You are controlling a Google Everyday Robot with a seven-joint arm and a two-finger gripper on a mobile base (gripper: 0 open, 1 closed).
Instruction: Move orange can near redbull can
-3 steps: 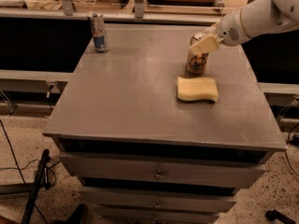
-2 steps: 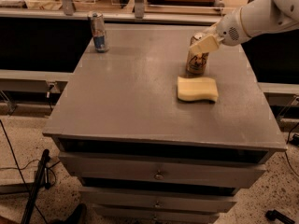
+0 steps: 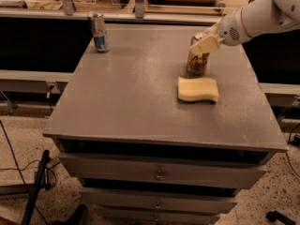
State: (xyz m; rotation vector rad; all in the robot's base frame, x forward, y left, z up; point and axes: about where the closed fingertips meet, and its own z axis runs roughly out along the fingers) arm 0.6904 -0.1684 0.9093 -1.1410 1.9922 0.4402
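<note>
The orange can [image 3: 197, 60] stands upright on the grey table [image 3: 140, 102], right of centre toward the back. My gripper [image 3: 204, 43] comes in from the right on a white arm and sits at the can's top, covering its upper part. The can's base rests on the table. The redbull can [image 3: 98, 32], slim and blue-and-silver, stands upright at the table's back left corner, far from the orange can.
A yellow sponge [image 3: 198, 89] lies flat just in front of the orange can. The table has drawers [image 3: 159, 175] below its front edge. A railing [image 3: 140, 13] runs behind the table. Cables lie on the floor at the left.
</note>
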